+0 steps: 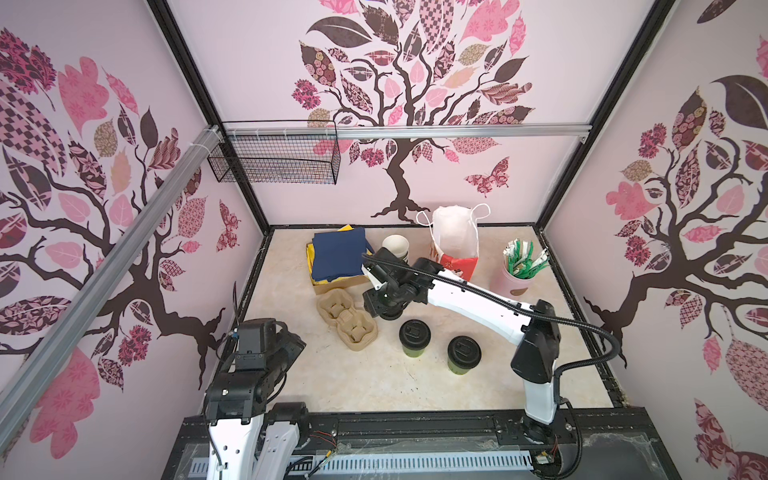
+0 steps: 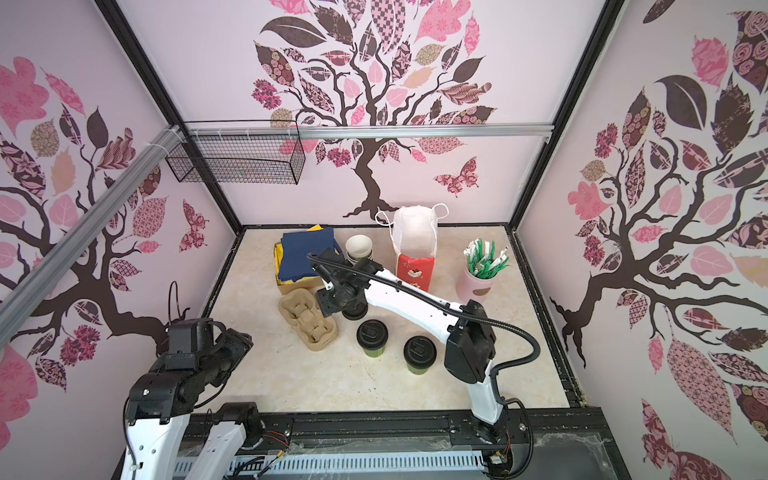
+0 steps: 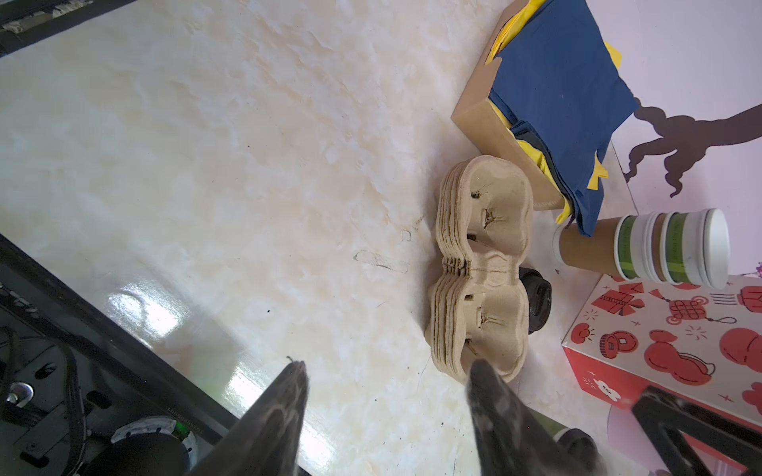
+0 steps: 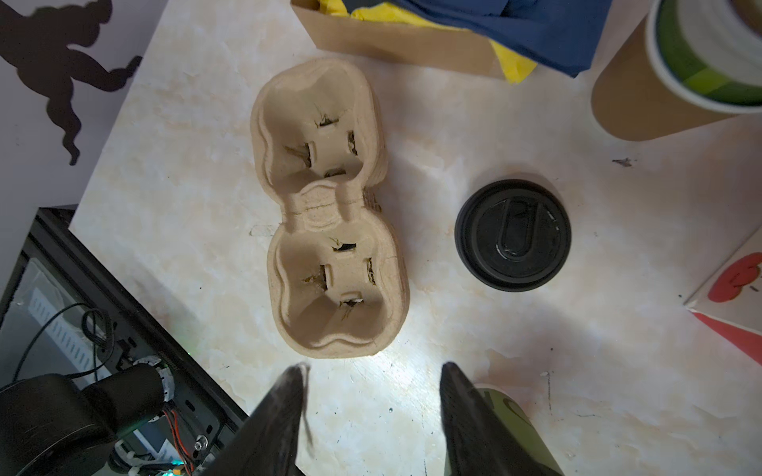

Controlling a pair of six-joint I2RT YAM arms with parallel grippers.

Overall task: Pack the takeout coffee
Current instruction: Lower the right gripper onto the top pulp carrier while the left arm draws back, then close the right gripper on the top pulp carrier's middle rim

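Nearer green cup [image 1: 464,356] and farther green cup [image 1: 414,338] stand lidded on the table [image 1: 374,386], unpacked; both pincers are wide and empty.
At seven o'clock our left gripper [image 3: 387,366] hangs by the table edge. At nine o'clock of the farther cup we see the pulp carrier stack [image 1: 347,322]. The right gripper [image 4: 373,366] hovers near the loose black lid [image 4: 512,235], its wrist covering it from above. At twelve o'clock stand the napkin box [image 1: 338,253], cup stack [image 1: 395,245] and red-and-white bag [image 1: 455,245].

pink tree-patterned walls [image 1: 519,183], marble tabletop [image 1: 332,386]
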